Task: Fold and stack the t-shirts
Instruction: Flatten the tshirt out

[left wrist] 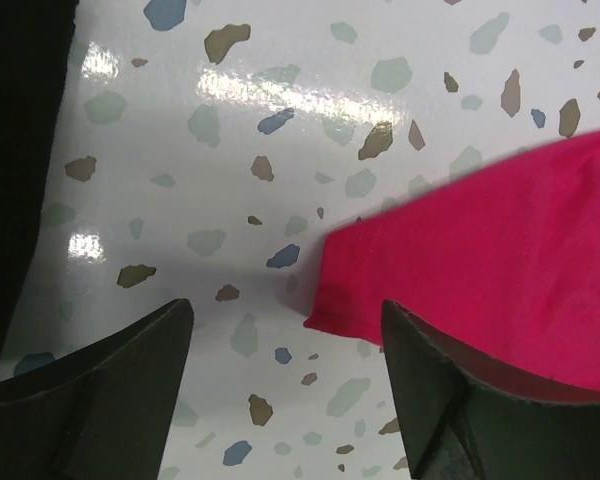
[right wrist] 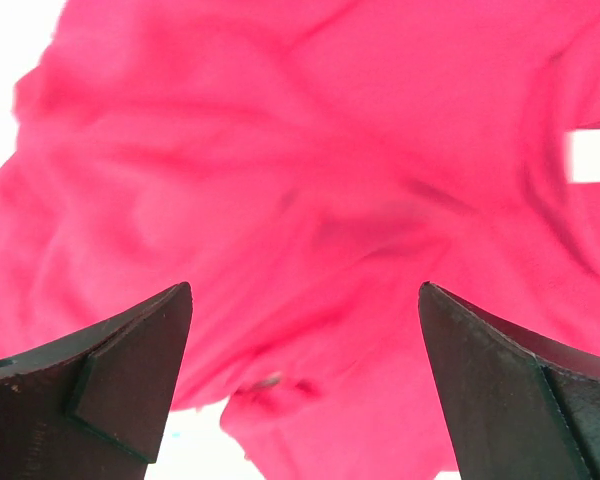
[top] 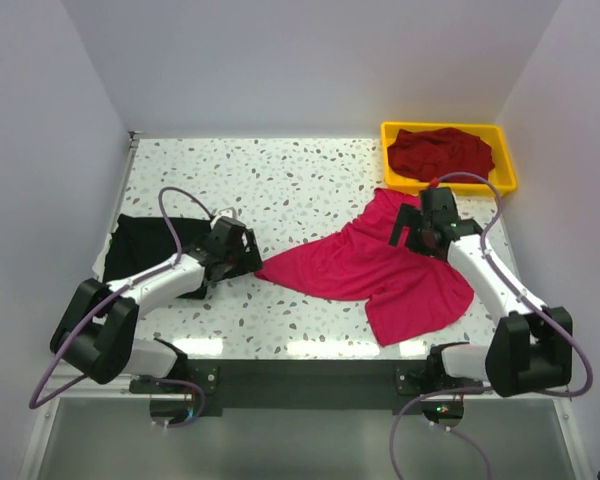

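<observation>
Pink-red t-shirt point(top: 380, 270), soft and creased, on glossy speckled table point(top: 280, 170).

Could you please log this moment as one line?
pink shirt: unfolded on table | left gripper: open at its corner | right gripper: open over it | black shirt: table's left edge | maroon shirt: in tray

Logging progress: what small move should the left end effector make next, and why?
Probably ease forward and close on the corner of the pink t-shirt: the left end effector stands open and that corner lies flat just ahead.
</observation>
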{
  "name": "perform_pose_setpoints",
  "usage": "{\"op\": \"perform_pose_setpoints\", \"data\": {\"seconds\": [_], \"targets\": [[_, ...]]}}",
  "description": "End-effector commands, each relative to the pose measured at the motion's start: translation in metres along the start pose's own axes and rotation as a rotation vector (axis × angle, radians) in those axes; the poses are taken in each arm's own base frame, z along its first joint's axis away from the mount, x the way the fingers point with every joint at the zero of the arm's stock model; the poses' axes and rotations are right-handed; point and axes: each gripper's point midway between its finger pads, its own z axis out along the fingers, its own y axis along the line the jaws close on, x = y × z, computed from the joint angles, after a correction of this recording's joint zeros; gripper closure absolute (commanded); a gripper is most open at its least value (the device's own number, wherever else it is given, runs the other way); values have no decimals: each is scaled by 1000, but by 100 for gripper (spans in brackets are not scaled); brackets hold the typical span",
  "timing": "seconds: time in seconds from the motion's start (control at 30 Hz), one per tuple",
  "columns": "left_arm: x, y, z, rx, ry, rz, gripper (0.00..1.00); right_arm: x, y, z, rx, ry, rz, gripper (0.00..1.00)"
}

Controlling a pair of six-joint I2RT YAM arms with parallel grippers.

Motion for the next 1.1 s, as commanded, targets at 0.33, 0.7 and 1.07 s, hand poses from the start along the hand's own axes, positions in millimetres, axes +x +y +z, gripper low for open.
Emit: {"op": "perform_pose_setpoints", "data": {"seconds": [0.33, 0.7, 1.07], "targets": [[7, -32, 10, 120, 11, -53, 45, 54, -16, -44, 42, 37, -103, 1], [30, -23, 20, 45, 52, -8, 90, 98, -28, -69, 29, 162, -113, 1], [8, -13, 0, 21, -94, 26, 100, 202, 16, -73, -10, 381, -279, 1]]}}
